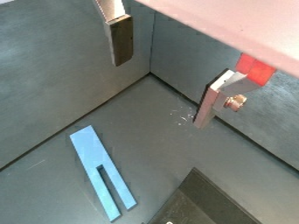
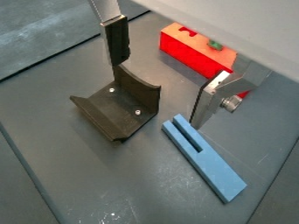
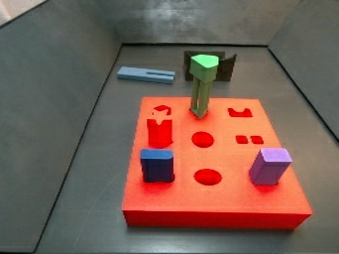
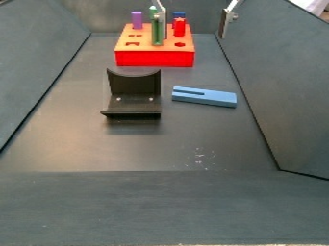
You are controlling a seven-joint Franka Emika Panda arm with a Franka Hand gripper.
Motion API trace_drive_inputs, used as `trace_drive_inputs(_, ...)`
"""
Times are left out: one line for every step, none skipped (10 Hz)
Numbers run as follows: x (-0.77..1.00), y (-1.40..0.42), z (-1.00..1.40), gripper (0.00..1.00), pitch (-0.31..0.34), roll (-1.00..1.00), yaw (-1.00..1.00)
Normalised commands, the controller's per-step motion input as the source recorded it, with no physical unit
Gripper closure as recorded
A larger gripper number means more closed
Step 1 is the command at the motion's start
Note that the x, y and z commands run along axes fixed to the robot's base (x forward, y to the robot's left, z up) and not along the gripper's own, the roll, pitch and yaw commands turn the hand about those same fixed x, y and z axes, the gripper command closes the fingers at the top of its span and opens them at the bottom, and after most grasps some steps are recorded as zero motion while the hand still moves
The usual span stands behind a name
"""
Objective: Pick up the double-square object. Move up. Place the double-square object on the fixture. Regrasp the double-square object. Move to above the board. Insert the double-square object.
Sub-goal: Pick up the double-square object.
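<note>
Open and empty, the gripper [image 2: 163,74] hangs above the floor, fingers [image 2: 115,42] spread wide. Lower right in a wrist view, the double-square object [image 2: 204,157] lies flat beside the fixture [image 2: 118,107]; the board [image 2: 194,48] sits upper right.

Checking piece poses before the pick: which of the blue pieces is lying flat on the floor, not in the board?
The double-square object, the long slate-blue bar beside the fixture. The short dark-blue block stands upright in the red board. The tool is open above the floor.
</note>
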Motion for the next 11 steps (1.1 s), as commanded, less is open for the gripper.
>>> trace_drive_inputs(0.0,0.0,0.0,0.0,-0.006,0.0,0.0)
trace_drive_inputs(0.0,-0.07,0.0,0.0,0.0,0.0,0.0)
trace_drive_inputs(0.0,-0.05,-0.3,0.0,0.0,0.0,-1.0)
trace_drive_inputs(0.0,0.0,-0.31,0.0,-0.003,0.0,-1.0)
trace_drive_inputs(0.0,0.0,-0.31,0.0,-0.003,0.0,-1.0)
trace_drive_inputs(0.0,0.0,-0.31,0.0,-0.004,0.0,-1.0)
trace_drive_inputs(0.0,0.0,-0.31,0.0,-0.004,0.0,-1.0)
trace_drive_inputs(0.0,0.0,-0.33,0.0,0.0,0.0,-1.0)
trace_drive_inputs(0.0,0.0,-0.46,0.0,-0.016,0.0,-1.0)
trace_drive_inputs(0.0,-0.02,-0.42,0.0,-0.046,-0.03,-1.0)
trace_drive_inputs(0.0,-0.03,-0.42,0.0,-0.056,-0.03,-1.0)
